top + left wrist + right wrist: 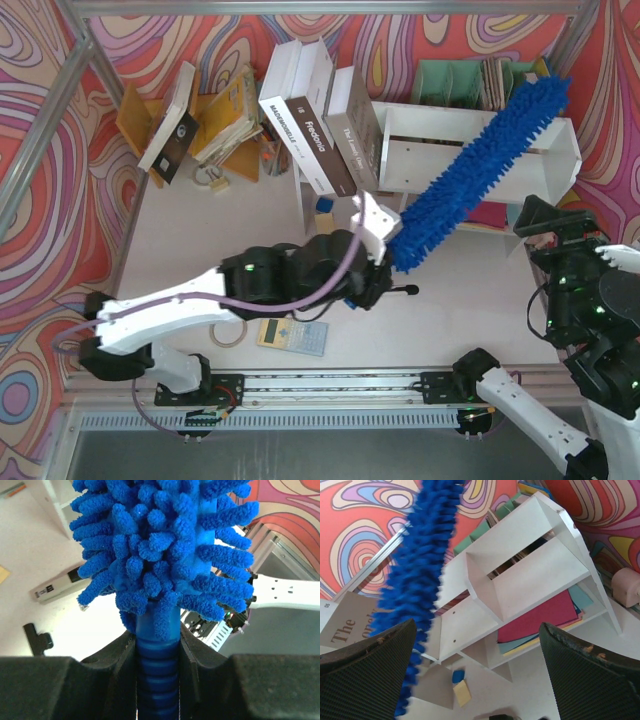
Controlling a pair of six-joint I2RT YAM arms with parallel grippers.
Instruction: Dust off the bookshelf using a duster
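Just ahead of my left claw [383, 262], which pinches the duster [480, 165] by its handle, the fluff slants over the bookshelf [555, 140] top, right claw [477, 665] spread and idle, so I reckon dusting's underway, compartments yet to do.

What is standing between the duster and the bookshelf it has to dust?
Nothing visible does. The duster, clamped in the left hand, slants across the top of the bookshelf; the leaning books stand beside the shelf's left end, off its line.

Left end effector [157, 636] closed, right [476, 626] wide.
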